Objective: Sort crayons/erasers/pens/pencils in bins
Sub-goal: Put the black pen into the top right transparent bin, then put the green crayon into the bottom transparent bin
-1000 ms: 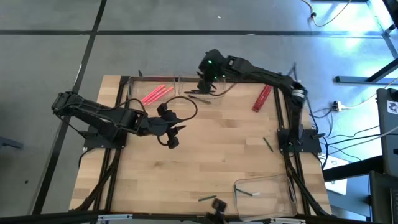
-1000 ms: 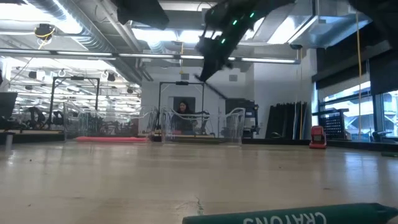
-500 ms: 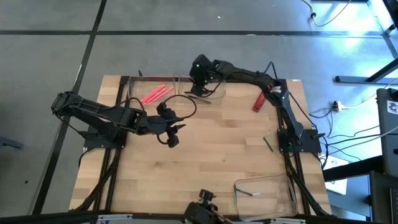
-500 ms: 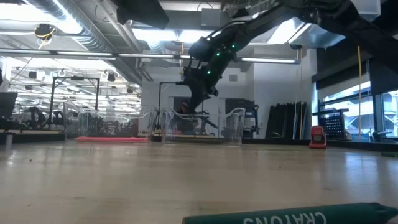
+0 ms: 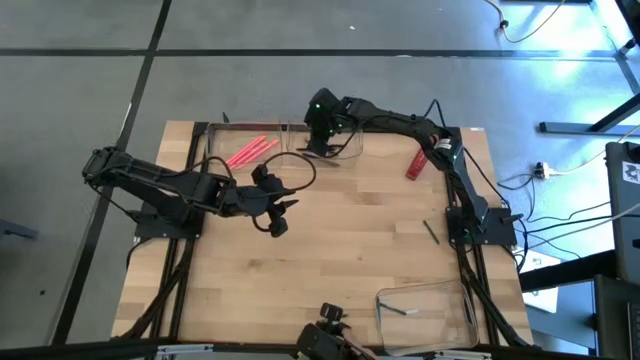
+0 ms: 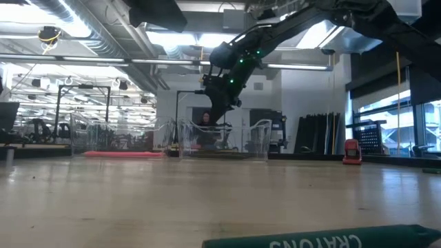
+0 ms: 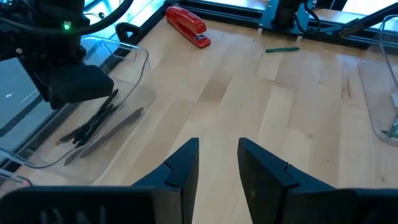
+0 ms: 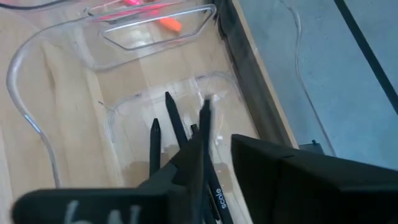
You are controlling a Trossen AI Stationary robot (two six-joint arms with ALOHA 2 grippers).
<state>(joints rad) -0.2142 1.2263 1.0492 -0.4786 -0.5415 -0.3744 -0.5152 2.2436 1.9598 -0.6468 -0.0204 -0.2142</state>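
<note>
The black pens lie in the middle clear bin at the desk's far edge, with the pink crayons in the bin beside it. The right tool hangs low over the pens; one dark stick sits between its fingers, and whether it is pinched or already let go I cannot tell. A good release means parting fully, then lifting straight up, clear of the bin wall. The left tool waits spread at mid-desk.
</note>
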